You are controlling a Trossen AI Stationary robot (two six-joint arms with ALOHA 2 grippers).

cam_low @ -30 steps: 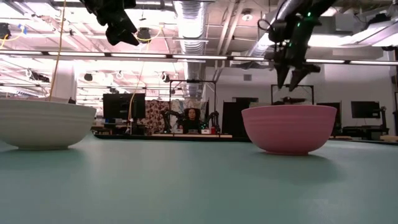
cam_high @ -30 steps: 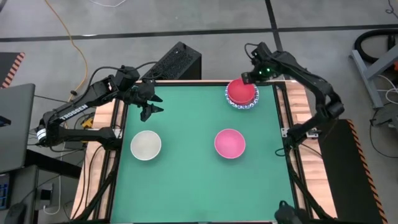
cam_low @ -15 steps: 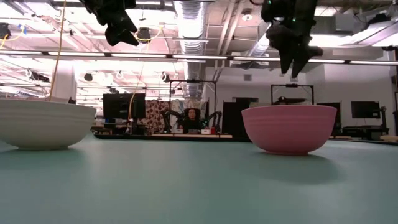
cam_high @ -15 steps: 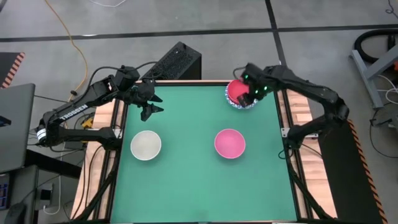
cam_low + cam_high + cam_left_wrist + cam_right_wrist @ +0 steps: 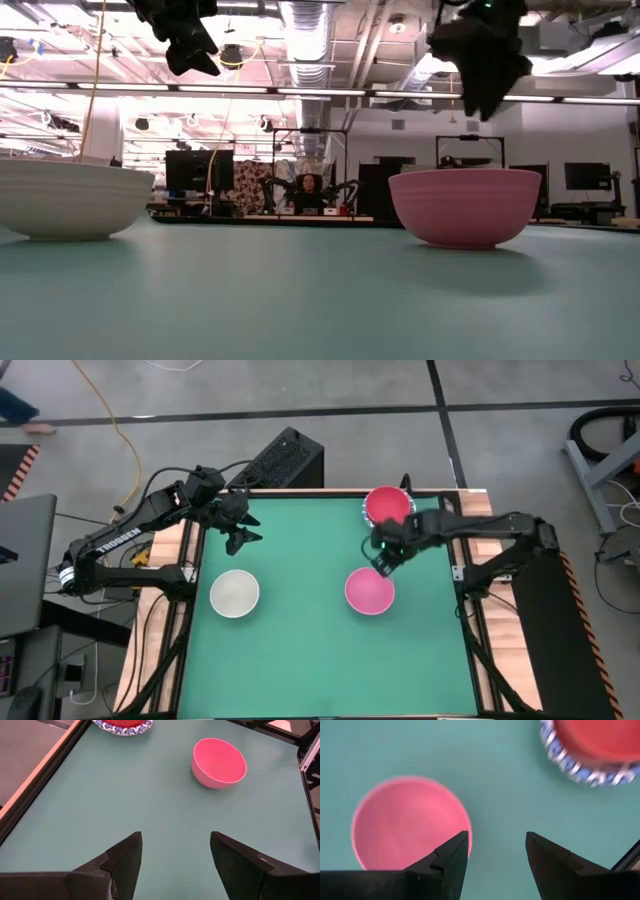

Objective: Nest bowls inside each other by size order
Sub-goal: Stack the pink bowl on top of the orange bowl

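A pink bowl (image 5: 369, 590) and a plain off-white bowl (image 5: 234, 593) stand upright on the green table. A red bowl (image 5: 388, 505) sits inside a white bowl with a blue patterned rim (image 5: 372, 520) at the far right; how many bowls lie under it does not show. My right gripper (image 5: 383, 560) is open and empty, hanging above the table between that stack and the pink bowl's far rim (image 5: 465, 827). My left gripper (image 5: 243, 532) is open and empty, high over the far left of the table.
Wooden rails (image 5: 462, 545) run along the table's left and right sides. The green mat (image 5: 300, 650) is bare along the near half. A black box (image 5: 285, 460) stands beyond the far edge. A person (image 5: 311, 188) sits far off in the room behind.
My right gripper has left the red bowl's stack at the far right and swung toward the table's near edge and a little left, ending up just beyond the pink bowl. The bowls have stayed where they were.
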